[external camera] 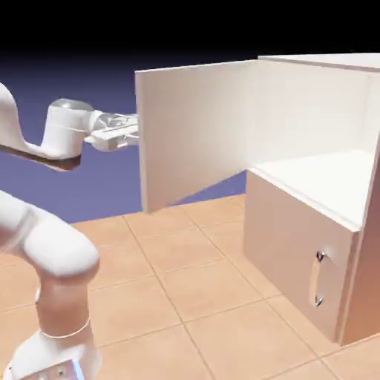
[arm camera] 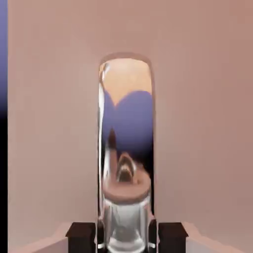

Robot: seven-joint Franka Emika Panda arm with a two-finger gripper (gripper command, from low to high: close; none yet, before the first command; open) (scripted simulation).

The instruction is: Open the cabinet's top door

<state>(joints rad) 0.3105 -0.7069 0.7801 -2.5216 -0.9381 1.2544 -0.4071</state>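
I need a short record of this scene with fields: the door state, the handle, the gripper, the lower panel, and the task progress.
cabinet: pale beige-white box at the exterior view's right, upper compartment open to view
top door: swung wide open, standing out from the cabinet
handle: long silver bar, seen close in the hand view
gripper: at the door's outer side, fingers on both sides of the handle
lower panel: closed, with a small handle
task progress: door appears open already
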